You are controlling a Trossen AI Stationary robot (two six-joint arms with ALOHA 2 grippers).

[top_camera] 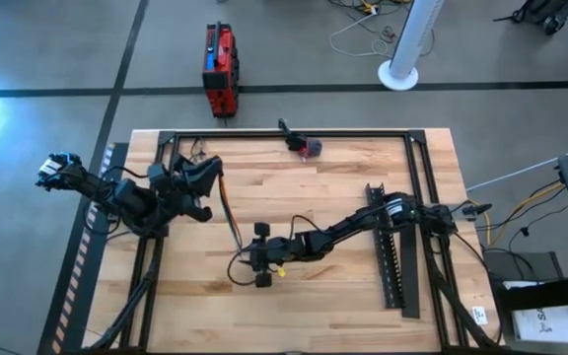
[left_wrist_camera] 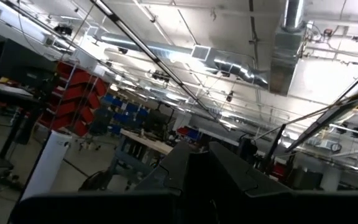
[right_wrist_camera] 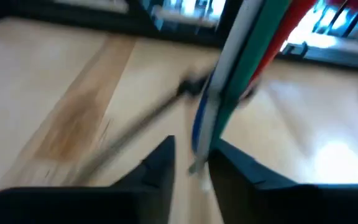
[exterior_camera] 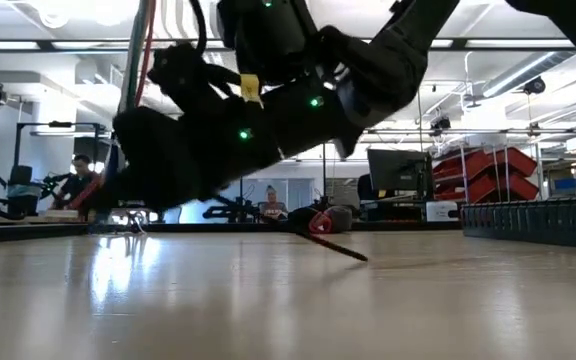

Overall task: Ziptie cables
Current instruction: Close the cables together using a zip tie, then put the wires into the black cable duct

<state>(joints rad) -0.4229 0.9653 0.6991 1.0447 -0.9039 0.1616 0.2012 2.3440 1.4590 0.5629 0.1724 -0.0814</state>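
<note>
Right wrist view shows the cables (right_wrist_camera: 241, 68) hanging at the right gripper's (right_wrist_camera: 191, 163) opening fingers (right_wrist_camera: 157, 165), not gripped.

This is a robotics lab or workshop in an industrial hall. A butcher-block worktop (top_camera: 304, 227) in a black metal frame stands on a grey concrete floor (top_camera: 57, 49), and overhead run exposed silver ducts (left_wrist_camera: 288, 43) and strip lights (exterior_camera: 28, 45). Beyond the worktop are racks of red storage bins (exterior_camera: 498, 170), a monitor (exterior_camera: 398, 170), and people seated at benches (exterior_camera: 268, 205).
</note>
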